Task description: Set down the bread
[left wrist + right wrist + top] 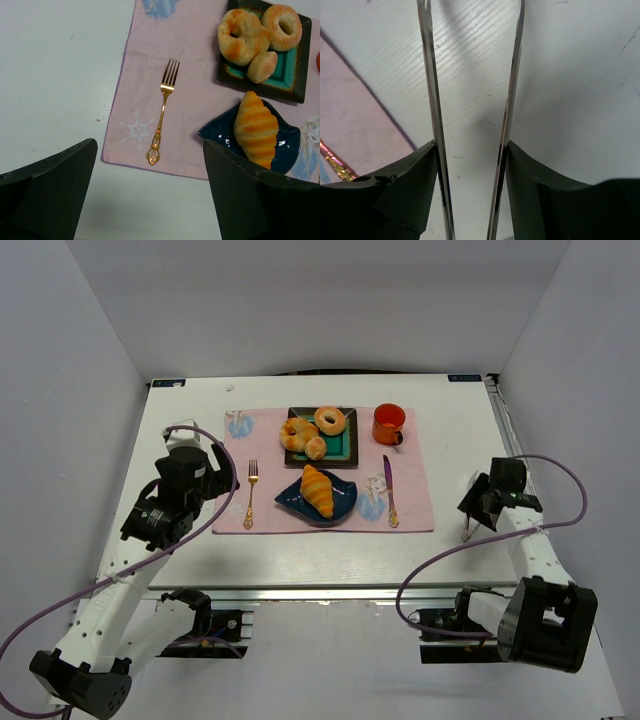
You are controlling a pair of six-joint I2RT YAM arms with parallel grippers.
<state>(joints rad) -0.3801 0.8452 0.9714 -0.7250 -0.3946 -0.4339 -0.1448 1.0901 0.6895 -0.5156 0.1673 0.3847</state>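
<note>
Table, top view: white table [300,552] inside white walls, with a pink placemat [262,445] across its middle.
Bread, top view: the bread [318,490] lies on a leaf-shaped blue plate [347,502] at the near middle of the placemat.
Pastries, top view: a dark square plate [347,447] just behind the blue plate carries a doughnut [330,421], a curled croissant [296,432] and a small roll [316,448].
Setting, top view: an orange mug [388,423] stands right of the square plate. A gold fork [251,495] lies left of the blue plate and a knife [389,492] right of it.
Left hand, top view: the left hand [203,456] hovers just left of the placemat.
Right hand, top view: the right hand [482,502] is off the placemat to the right, well apart from the bread, with thin tongs [466,528] reaching from it towards the near edge.
Left wrist view: the fingers [55,190] stand wide apart with nothing between them; fork and bread lie ahead.
Right wrist view: the fingers [405,195] press on the outer sides of the two metal arms of the tongs, which stay apart with bare table showing between them.
</note>
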